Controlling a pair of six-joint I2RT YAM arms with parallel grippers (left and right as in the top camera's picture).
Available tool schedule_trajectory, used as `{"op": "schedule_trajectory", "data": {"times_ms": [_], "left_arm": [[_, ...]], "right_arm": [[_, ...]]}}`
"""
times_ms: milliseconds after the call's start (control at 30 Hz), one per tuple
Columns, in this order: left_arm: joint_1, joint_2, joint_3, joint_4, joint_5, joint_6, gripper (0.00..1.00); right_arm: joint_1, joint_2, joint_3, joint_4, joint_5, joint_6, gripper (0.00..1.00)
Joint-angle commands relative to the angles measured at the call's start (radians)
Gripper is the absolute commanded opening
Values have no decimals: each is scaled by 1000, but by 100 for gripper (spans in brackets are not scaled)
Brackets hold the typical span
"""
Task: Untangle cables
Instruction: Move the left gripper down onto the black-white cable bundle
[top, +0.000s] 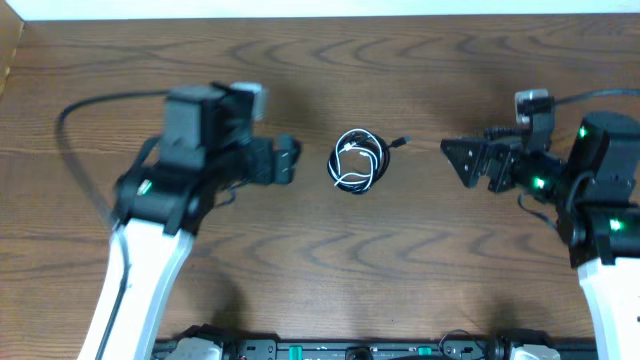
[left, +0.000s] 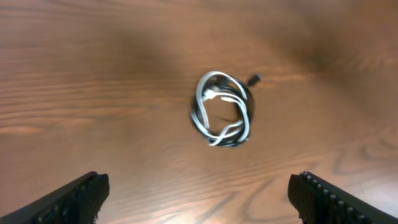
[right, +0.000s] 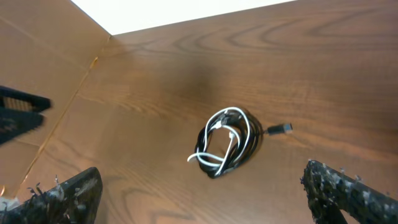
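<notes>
The cables (top: 360, 161) lie coiled together in one small loop at the middle of the wooden table: a white cord wound with a black cord whose plug end (top: 402, 141) sticks out to the right. The bundle also shows in the left wrist view (left: 222, 109) and in the right wrist view (right: 228, 142). My left gripper (top: 290, 160) is open and empty, just left of the bundle; its fingers (left: 199, 199) frame bare wood. My right gripper (top: 455, 155) is open and empty, to the right of the bundle; its fingers (right: 205, 199) are spread wide.
A thick black arm wire (top: 85, 120) loops over the table at the left. A cardboard wall (right: 37, 74) stands along the table's left side. The white far edge (top: 300, 8) bounds the table at the back.
</notes>
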Motion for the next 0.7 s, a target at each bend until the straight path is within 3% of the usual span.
{"op": "schedule_trajectory", "data": {"times_ms": [0,167,233,467,533,667], "left_arm": [[-46,116,26,10,55,-2,97],[-62,265,26,60,59,-2,97],[-76,330,26,89,76,61,96],[-154,529,26,151,80,205,82],[-172,583,26,181,80,241,71],[-191,649,26,258,77,247,69]], "right_arm": [[2,38,24,2,-4,0,99],[3,77,23,-10,-17,14,99],[3,87,23,-22,-16,-13,99],[3,89,23,-28,-15,-47,96],[3,89,23,-27,-14,-46,96],[3,89,23,-28,7,-45,96]]}}
